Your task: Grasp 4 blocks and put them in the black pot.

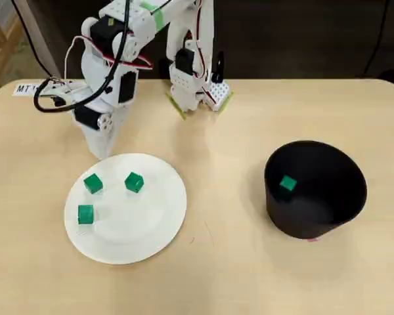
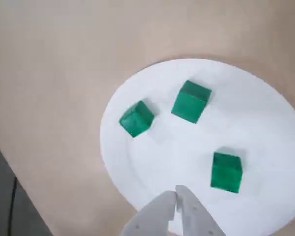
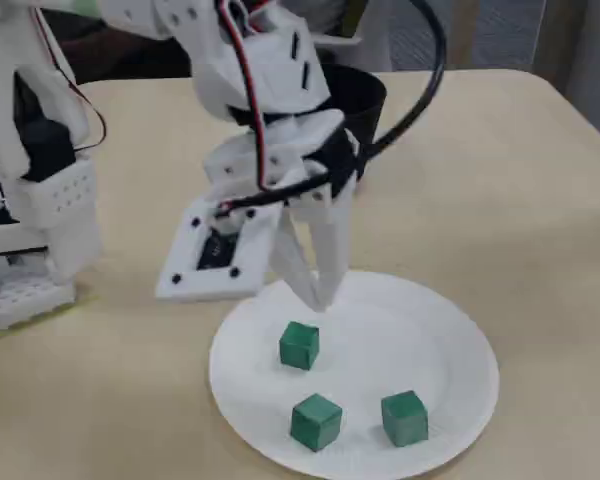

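Green blocks [image 2: 189, 102], three on white plate [image 2: 265, 128]: light, rigid; grip opposite flat faces. Gripper [image 2: 177, 194] closed, empty.

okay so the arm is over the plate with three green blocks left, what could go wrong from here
The gripper hangs shut over the white plate, so descending without opening could knock a block aside. The blocks sit close together; wide jaws might bump a neighbour. The light plate could also slide if pushed.
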